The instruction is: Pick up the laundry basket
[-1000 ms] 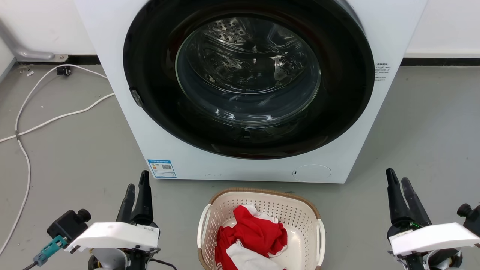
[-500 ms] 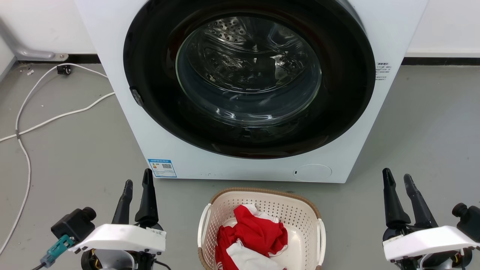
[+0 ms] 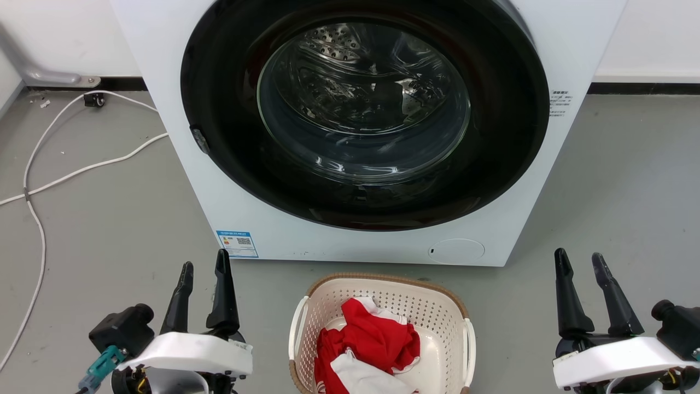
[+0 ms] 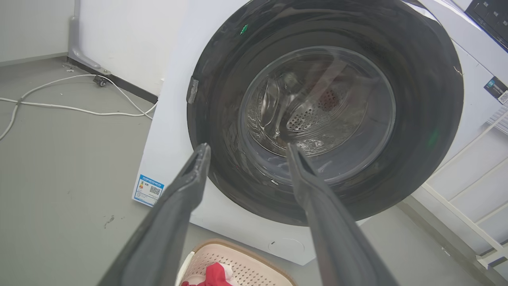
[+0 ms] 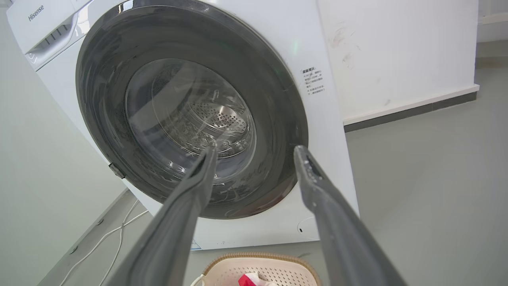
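Seeing the laundry basket [image 3: 394,301] sitting on the floor [image 3: 109,230] just in front of the washing machine [image 3: 339,246], red and white clothes [image 3: 377,339] piled inside; spotting the left gripper [image 3: 204,259] near the machine's lower left corner, fingers spread apart, empty; catching the right gripper [image 3: 577,254] near its lower right corner, fingers apart too

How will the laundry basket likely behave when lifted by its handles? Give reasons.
The laundry basket looks like thin perforated plastic: probably light and fairly stiff, though its walls may flex. The loose red and white clothes inside likely add little weight but could shift. Lifted by one handle alone, it would probably tilt.
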